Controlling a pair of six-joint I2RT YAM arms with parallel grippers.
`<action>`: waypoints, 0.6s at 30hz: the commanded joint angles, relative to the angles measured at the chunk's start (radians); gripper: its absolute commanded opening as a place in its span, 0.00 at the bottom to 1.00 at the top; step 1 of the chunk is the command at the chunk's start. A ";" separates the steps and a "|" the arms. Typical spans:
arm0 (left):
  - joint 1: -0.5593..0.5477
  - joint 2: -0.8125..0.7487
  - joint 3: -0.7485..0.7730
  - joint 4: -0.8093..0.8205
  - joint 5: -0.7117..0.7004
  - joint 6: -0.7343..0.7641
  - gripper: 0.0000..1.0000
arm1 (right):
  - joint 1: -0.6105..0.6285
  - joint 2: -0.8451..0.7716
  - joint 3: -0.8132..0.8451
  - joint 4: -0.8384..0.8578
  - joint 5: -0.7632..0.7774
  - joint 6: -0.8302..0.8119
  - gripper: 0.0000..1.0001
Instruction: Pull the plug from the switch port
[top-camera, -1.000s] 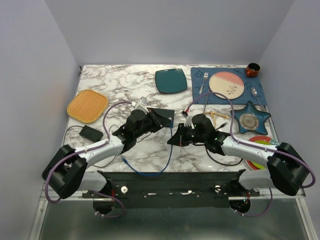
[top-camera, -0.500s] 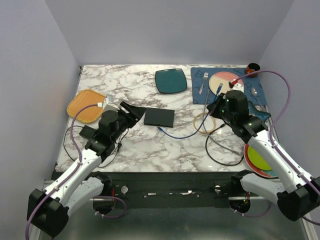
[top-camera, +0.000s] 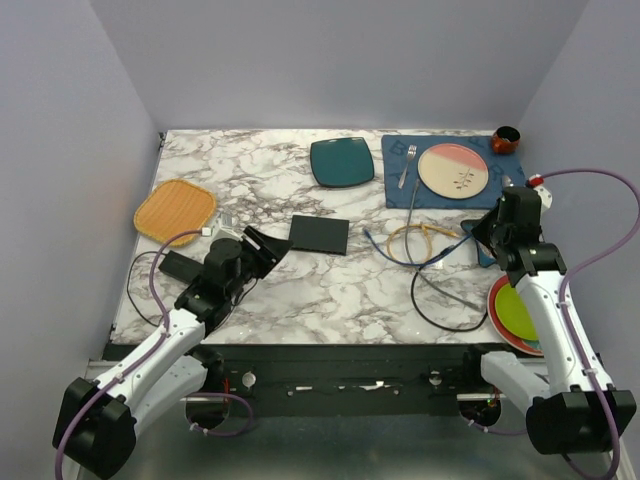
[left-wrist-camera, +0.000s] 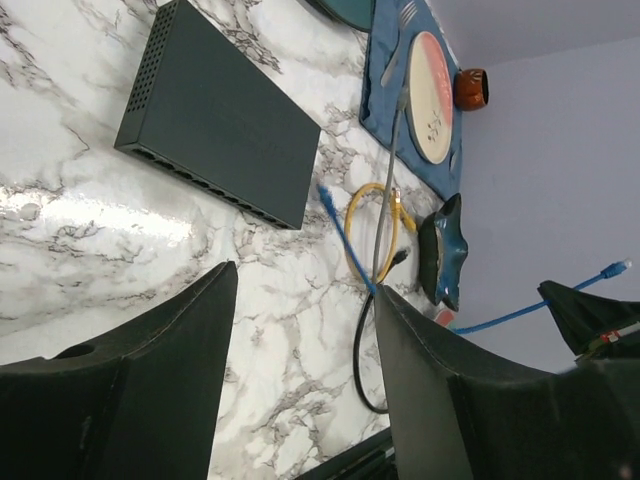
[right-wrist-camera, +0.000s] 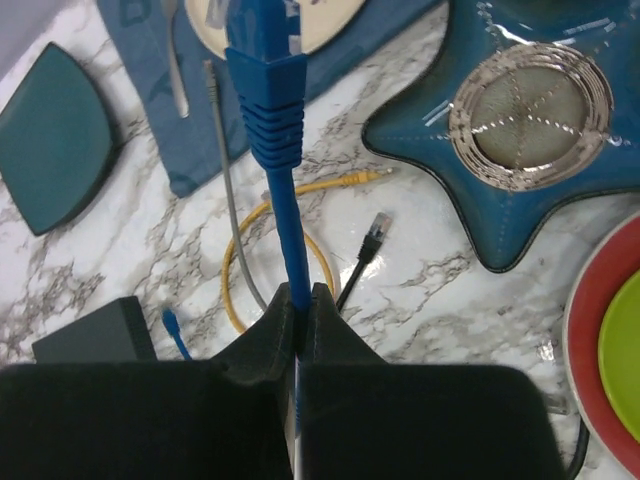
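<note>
The black switch (top-camera: 320, 235) lies flat mid-table, with no cable in its sockets (left-wrist-camera: 215, 190). My left gripper (top-camera: 262, 250) is open and empty just left of it, and the switch (left-wrist-camera: 215, 130) lies beyond the left gripper (left-wrist-camera: 300, 280). My right gripper (top-camera: 482, 228) is at the right, shut on the blue cable (right-wrist-camera: 290, 230) just below its plug (right-wrist-camera: 262, 40), which is held above the table. The cable's other end (top-camera: 370, 233) lies loose on the marble right of the switch.
A teal plate (top-camera: 342, 161) and a blue placemat (top-camera: 395, 185) with a pink plate (top-camera: 452, 170) and fork lie at the back. Yellow (top-camera: 420, 240), grey and black cables (top-camera: 430, 300) lie mid-right. An orange mat (top-camera: 175, 211) and stacked plates (top-camera: 520, 315) are at the sides.
The right gripper has carried the blue cable away to the right, dragging its loose end off from the switch. The left gripper has drawn back from the switch and opened.
</note>
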 joint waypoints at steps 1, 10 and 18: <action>0.001 -0.008 -0.046 0.057 0.053 -0.034 0.64 | -0.017 0.037 -0.079 0.019 0.099 0.027 0.34; -0.001 0.020 -0.072 0.043 0.090 -0.022 0.64 | -0.015 -0.048 -0.082 0.137 -0.113 0.043 0.69; -0.054 0.079 0.062 -0.166 -0.064 0.091 0.67 | 0.388 -0.121 -0.117 0.271 -0.302 -0.131 0.75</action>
